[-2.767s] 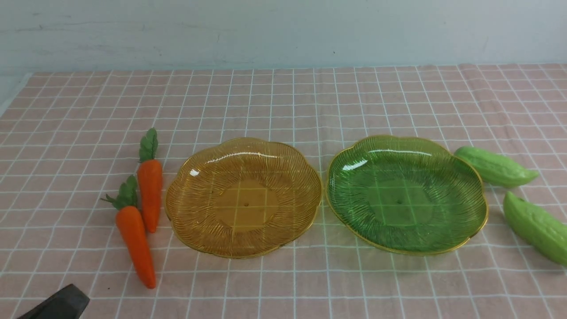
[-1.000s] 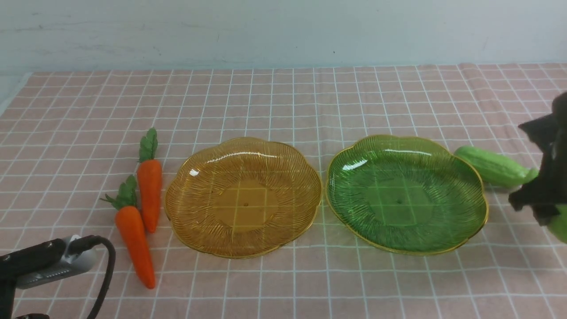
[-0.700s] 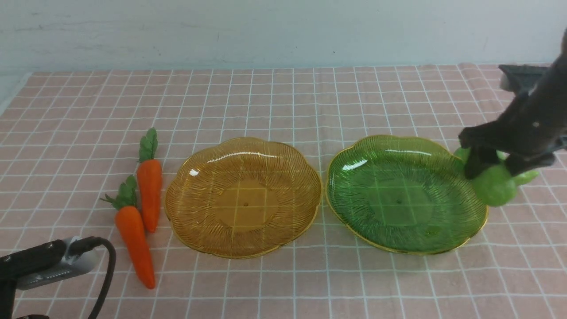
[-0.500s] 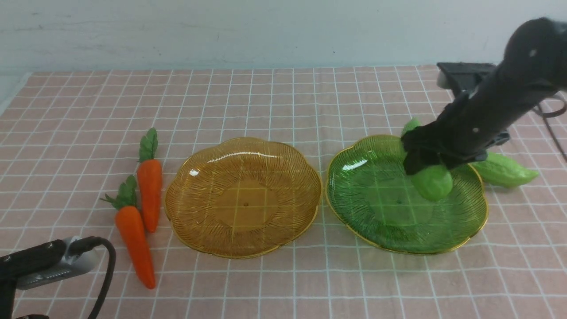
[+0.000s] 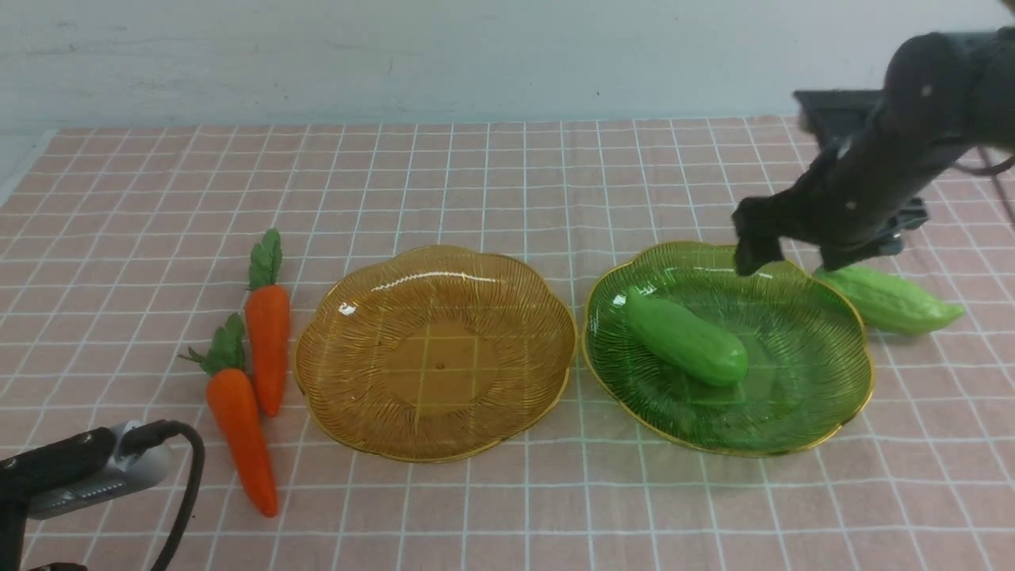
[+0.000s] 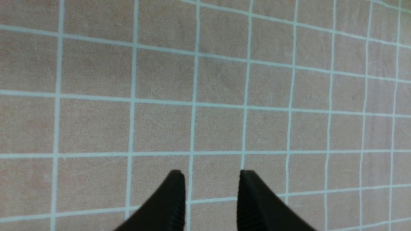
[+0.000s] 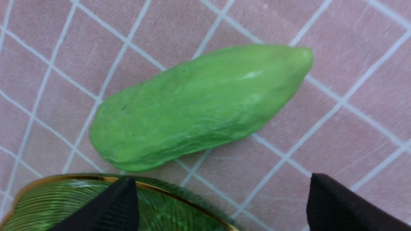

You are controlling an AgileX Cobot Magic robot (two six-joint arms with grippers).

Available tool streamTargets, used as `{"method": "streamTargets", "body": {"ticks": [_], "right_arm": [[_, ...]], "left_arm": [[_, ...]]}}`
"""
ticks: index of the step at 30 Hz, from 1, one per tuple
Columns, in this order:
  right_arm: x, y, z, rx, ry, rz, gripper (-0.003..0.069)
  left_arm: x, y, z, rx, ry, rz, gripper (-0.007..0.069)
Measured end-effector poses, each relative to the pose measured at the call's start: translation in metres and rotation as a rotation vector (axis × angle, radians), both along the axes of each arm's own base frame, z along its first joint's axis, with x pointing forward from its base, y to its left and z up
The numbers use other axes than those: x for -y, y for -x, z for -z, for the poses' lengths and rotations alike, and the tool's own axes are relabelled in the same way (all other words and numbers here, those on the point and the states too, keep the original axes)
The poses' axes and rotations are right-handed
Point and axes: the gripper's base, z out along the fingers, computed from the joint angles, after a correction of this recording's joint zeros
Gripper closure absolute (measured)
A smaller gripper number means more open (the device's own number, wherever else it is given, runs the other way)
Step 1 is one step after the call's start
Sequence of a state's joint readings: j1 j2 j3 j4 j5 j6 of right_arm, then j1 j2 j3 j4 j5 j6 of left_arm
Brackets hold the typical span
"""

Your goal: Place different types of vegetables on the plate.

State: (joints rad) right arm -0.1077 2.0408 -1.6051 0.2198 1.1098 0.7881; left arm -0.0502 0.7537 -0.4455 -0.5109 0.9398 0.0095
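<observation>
Front view, green plate (image 5: pixel 801 404) holding one gourd (image 5: pixel 686 337); amber plate (image 5: pixel 436 365), empty.

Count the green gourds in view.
2: one lies in the green plate, the other on the tablecloth just beyond that plate's right side, partly behind its rim in the front view. No others visible.

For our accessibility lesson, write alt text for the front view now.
A green gourd lies in a green plate; the open right gripper hovers above the plate's far side. Another gourd lies beside it, right. Left are an empty amber plate and two carrots.
</observation>
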Motion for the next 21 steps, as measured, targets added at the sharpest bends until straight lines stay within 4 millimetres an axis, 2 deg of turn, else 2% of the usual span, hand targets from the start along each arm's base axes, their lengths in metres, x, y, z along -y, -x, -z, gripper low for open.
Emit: {"method": "streamTargets", "body": {"ticks": [5, 13, 21], "right_arm": [[-0.003, -0.009, 0.01, 0.015, -0.077, 0.132, 0.0014], [0.003, -0.017, 0.036, -0.013, -0.088, 0.283, 0.0023], [0.006, -0.024, 0.04, 0.047, -0.085, 0.318, 0.0055]], "left_arm": [[0.0, 0.0, 0.0, 0.0, 0.0, 0.0, 0.0407], [0.0, 0.0, 0.0, 0.0, 0.0, 0.0, 0.0407], [0.0, 0.0, 0.0, 0.0, 0.0, 0.0, 0.0407]]}}
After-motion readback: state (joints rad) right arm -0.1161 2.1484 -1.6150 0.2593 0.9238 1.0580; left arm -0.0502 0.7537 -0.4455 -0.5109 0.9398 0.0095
